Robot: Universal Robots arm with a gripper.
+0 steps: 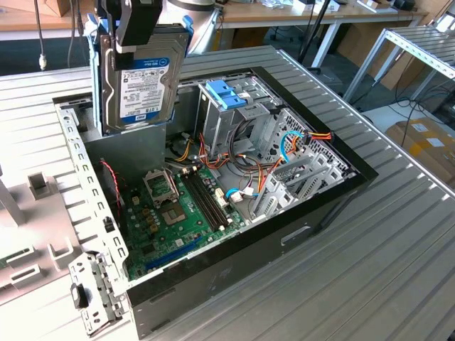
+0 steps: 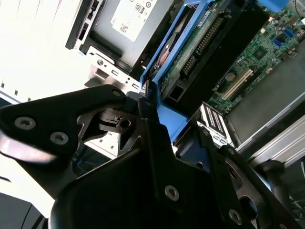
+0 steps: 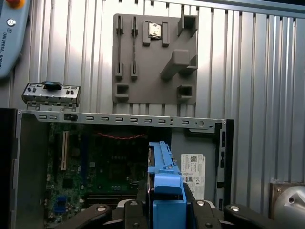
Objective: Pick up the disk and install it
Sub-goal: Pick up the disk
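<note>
The disk [image 1: 140,78], a dark grey drive with a white and blue label in a light blue carrier frame, hangs upright above the open computer case's far corner, at the exterior view's left. My gripper [image 1: 138,39] is shut on its top edge. The first wrist view looks along the blue frame of the disk [image 3: 164,174], edge-on, with the gripper [image 3: 165,207] clamped on both sides. In the second wrist view the disk [image 2: 202,45] shows its circuit-board side, and the black gripper [image 2: 174,129] holds the blue frame.
Below lies the open computer case [image 1: 323,213] with a green motherboard [image 1: 178,213], loose cables and a metal drive cage with a blue latch [image 1: 226,94]. A grey fixture plate [image 3: 152,57] and a metal bracket [image 1: 92,298] sit on the ribbed table [image 1: 370,284].
</note>
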